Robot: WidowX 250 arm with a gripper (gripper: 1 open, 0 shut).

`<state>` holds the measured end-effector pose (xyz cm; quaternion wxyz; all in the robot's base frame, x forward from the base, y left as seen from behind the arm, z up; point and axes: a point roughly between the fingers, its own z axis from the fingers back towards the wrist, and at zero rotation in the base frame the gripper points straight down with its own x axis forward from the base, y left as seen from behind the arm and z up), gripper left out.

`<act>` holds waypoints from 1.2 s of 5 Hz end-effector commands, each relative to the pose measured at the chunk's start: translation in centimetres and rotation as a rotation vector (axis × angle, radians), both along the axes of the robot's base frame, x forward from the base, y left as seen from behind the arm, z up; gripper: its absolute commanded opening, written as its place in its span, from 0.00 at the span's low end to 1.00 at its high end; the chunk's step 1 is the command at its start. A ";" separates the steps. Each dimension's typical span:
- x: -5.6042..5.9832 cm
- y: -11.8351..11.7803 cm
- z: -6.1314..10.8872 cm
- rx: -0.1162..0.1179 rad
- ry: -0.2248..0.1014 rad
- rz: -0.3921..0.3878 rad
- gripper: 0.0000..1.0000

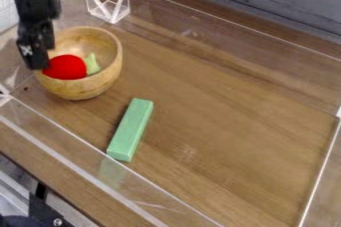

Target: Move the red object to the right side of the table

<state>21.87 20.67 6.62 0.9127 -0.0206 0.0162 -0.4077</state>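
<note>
Brown wood-grain tabletop [233, 102] with the drop side well off to the right of the round wooden bowl [108, 79]. Dark two-finger gripper [40, 56] at the bowl's left rim in view, pointing down, jaws open, nothing gripped. Flat green rectangular block [131, 129] outside the bowl, lower right of it in view; not the target, just something to steer around on the way out. Small rounded bright-red toy fruit [63, 67] inside the bowl, in its left part, just to the lower right of the fingertips in view. Pale green leafy end [92, 63] on the bowl's right-hand side of the red body, so long axis probably running roughly across the bowl, left to right with a slight upward slant. Only one arm, so no choice of side. Key relation: fruit inside the rim, jaws beside its left end rather than centred over it. Can't tell fingertip height against the rim. Next, likely: shift right toward the bowl's middle, straddle the red body across its short axis, then lower. Main risk: catching the bowl's left wall with a finger and dragging the bowl along.
</note>
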 end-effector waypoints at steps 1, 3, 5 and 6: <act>0.3 0.7 -1.4 0.000 -0.037 -0.003 1.00; 0.3 -0.3 -3.4 -0.072 -0.055 0.070 1.00; 1.0 -2.1 -3.5 -0.136 -0.070 0.132 1.00; 1.7 -3.1 -3.5 -0.165 -0.071 0.146 1.00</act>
